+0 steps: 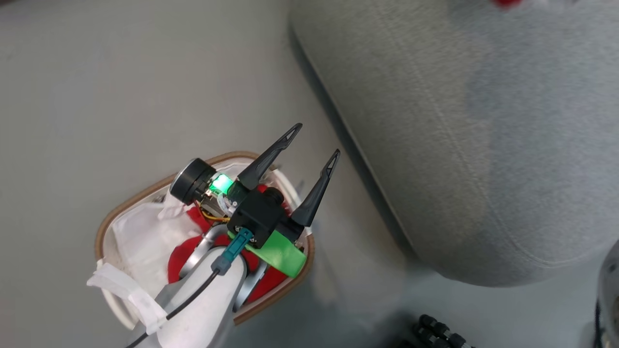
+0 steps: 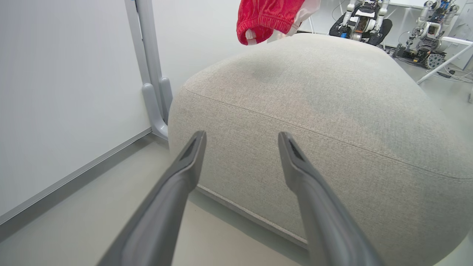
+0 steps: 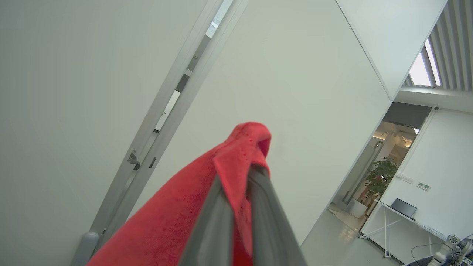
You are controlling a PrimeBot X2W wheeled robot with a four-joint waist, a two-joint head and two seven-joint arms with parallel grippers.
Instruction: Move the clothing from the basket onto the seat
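My left gripper [image 1: 316, 140] hangs over the basket [image 1: 232, 154], which sits on the floor at 8 o'clock in my head view. Its two dark fingers are spread wide with nothing between them and point toward 1 o'clock, past the basket's brown rim. Under my forearm some red clothing [image 1: 179, 263] lies in the basket, bunched against crumpled white clothing. The seat [image 1: 459, 145] takes up the head view from 12 to 4 o'clock, apart from the basket, with a strip of bare floor between them. Along my left wrist view the open left gripper [image 2: 242, 136] faces the seat [image 2: 314, 111] and its rounded corner and stitched seam. At 12 o'clock there, a red garment [image 2: 266, 18] with a ribbed hem hangs above the seat's far side. My right gripper [image 3: 240, 177] is clamped on that red garment [image 3: 177, 221]: the fingers are pressed together with a fold of the fabric pinched between them, and the rest drapes away toward 7 o'clock, with a pale wall behind it. Other robots [image 2: 362, 18] stand at 1 o'clock in the left wrist view, beyond the seat.
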